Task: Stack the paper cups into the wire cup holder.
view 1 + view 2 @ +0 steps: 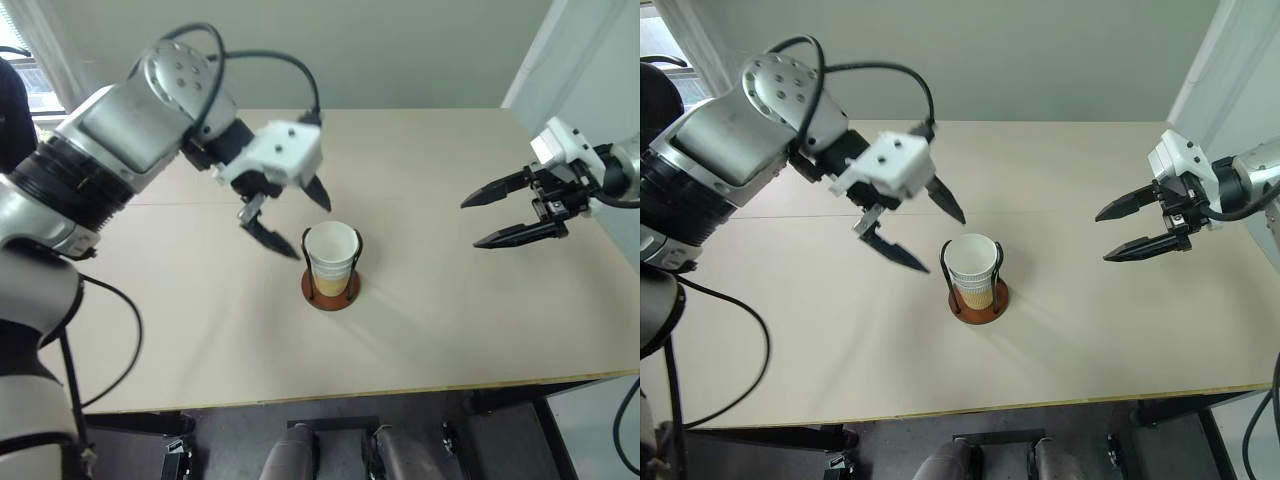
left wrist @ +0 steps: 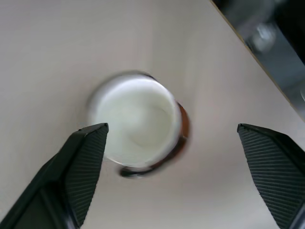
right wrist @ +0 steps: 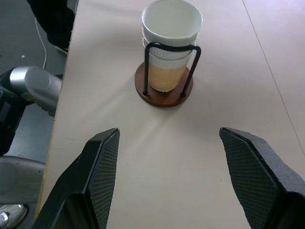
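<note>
**Cups sit in the holder, both hands empty**

From the head: the paper cups (image 1: pixel 332 256) stand nested in the wire cup holder (image 1: pixel 330 287), near the middle of the worktop (image 1: pixel 450 330). The left hand (image 1: pixel 288 216) hangs just beside them, spread wide, holding nothing. The right hand (image 1: pixel 500 217) waits near the worktop's right edge, open and empty.

From the left wrist: the top cup's white inside shows between the fingers.

From the right wrist: the cups stick up above the wire loops.

Paper cups are probably light and easy to squash, so hold the side gently.

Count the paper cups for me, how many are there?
3 paper cups, judging by the rims, all nested in one stack inside the wire cup holder mid-table. More could hide inside the stack.
</note>
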Controlling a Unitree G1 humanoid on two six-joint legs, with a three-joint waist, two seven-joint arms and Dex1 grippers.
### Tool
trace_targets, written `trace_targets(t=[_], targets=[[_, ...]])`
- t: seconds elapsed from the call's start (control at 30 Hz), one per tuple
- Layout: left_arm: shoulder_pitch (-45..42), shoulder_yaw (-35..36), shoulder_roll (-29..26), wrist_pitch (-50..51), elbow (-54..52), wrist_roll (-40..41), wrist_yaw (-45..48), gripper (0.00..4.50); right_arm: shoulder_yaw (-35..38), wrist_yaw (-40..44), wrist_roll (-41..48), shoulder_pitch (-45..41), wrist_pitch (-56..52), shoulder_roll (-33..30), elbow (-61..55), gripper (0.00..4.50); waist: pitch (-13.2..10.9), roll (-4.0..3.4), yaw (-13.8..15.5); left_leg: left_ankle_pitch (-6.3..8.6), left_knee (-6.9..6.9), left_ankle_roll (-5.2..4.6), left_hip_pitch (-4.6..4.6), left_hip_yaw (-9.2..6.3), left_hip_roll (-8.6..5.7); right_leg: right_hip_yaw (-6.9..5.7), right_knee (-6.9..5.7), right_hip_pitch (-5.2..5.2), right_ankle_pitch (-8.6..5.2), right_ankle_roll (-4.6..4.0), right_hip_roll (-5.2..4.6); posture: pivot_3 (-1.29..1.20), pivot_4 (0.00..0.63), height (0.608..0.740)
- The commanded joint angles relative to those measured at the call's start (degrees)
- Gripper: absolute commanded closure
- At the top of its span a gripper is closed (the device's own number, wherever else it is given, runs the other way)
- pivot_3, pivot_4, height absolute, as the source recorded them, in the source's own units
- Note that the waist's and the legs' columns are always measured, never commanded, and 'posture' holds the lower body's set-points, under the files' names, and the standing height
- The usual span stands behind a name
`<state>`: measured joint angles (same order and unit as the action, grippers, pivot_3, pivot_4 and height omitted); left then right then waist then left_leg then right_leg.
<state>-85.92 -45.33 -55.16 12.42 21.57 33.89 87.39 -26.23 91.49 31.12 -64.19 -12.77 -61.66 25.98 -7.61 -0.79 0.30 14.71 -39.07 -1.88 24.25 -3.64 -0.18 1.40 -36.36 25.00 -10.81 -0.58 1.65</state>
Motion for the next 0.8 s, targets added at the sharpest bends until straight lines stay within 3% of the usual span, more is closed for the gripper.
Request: trace_targets(t=[0.03, 0.17, 0.4, 0.57, 0.8], targets=[[4.5, 17.7, -1.3, 10.1, 0.4, 6.1, -9.8, 0.03, 6.9, -2.3, -3.0, -0.9, -1.3, 1.5, 3.7, 1.12, 0.0, -0.02, -0.2, -0.02, 0.00, 0.02, 0.02, 0.01, 0.00, 0.00, -0.04, 0.05, 0.01, -0.02, 0.00, 0.00, 0.150, 0.740], [17.2, 36.3, -2.1, 14.8, -1.2, 8.4, -24.8, 0.03, 12.1, -6.7, -5.5, 2.1, 0.1, 4.4, 4.6, 1.12, 0.1, -0.16, -0.5, -0.52, 0.23, 0.59, -0.20, 0.08, 0.02, 0.06, -0.13, 0.01, -0.03, -0.10, 0.00, 0.00, 0.150, 0.740], [43.7, 57.0, -5.3, 16.5, -8.2, 5.0, -37.3, 0.03, 20.9, -16.6, -8.5, 3.7, 0.1, 9.4, 9.1, 1.12, 0.1, -0.14, -0.9, -0.78, 0.50, 0.78, -0.47, 0.13, 0.00, 0.13, -0.44, 0.05, -0.05, -0.25, 0.01, 0.00, 0.150, 0.740], [50.1, 62.5, -5.9, 18.6, -11.8, 3.9, -39.6, 0.03, 22.0, -16.4, -10.3, 4.1, -0.9, 11.3, 9.2, 1.12, 0.1, 0.04, -0.1, -0.71, 0.49, 0.65, -0.45, 0.10, 0.00, 0.07, -0.54, 0.06, 0.01, -0.45, 0.01, 0.00, 0.150, 0.740], [52.0, 65.5, -6.7, 21.8, -15.9, 3.0, -39.9, 0.03, 21.8, -14.0, -12.1, 2.6, -1.1, 15.3, 9.8, 1.12, 0.1, 0.03, -0.1, -0.80, 0.48, 0.56, -0.52, 0.08, -0.03, 0.08, -0.56, 0.06, 0.31, -0.85, 0.00, 0.00, 0.150, 0.740]])
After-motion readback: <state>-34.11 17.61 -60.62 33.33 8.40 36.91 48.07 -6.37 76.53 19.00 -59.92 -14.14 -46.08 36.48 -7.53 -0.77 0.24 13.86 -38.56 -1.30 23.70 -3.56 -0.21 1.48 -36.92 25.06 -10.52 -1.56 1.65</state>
